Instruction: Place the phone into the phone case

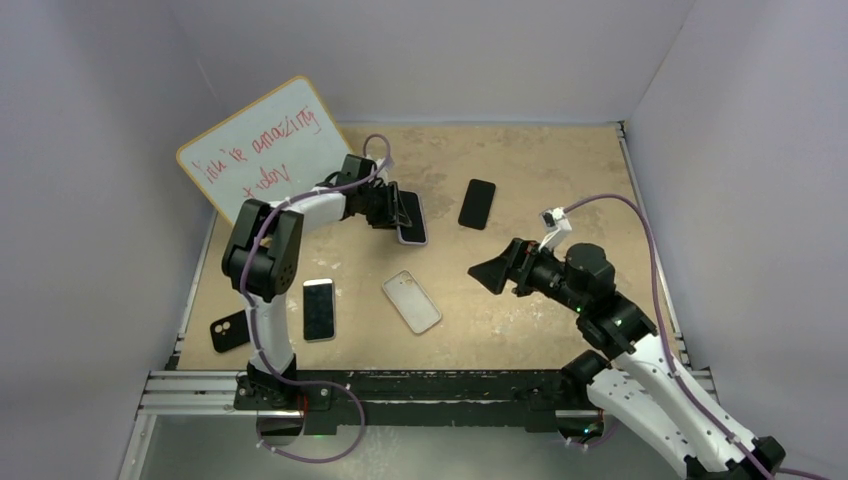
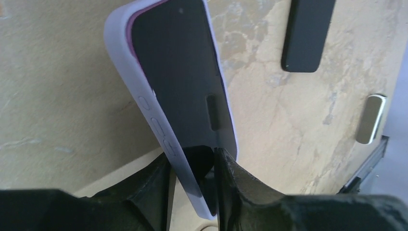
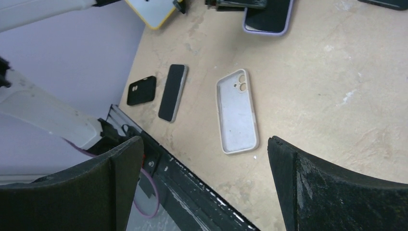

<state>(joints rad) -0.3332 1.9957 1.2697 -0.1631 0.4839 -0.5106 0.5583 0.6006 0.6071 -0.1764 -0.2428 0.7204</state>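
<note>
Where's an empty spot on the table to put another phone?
The biggest bare patch is the far right corner, beyond the black phone. There's also room between the white case and the right gripper. It's crowded near left, around the black case and silver phone.

On the table (image 1: 560,180), a whiteboard (image 1: 265,145) leans at the far left corner. Just to its right, the cased phone (image 1: 411,220) has one end between the fingers of the left gripper (image 1: 385,208); it seems to rest on the table, but I cannot be sure. The far phone (image 1: 477,203) lies to the right of it, apart. Nearer to the arms, the empty case (image 1: 412,301) is in the middle, with the right gripper (image 1: 495,272) to its right. The near phone (image 1: 319,309) lies left of the empty case, and the corner case (image 1: 230,331) lies further left, beside the table's edge.
</note>
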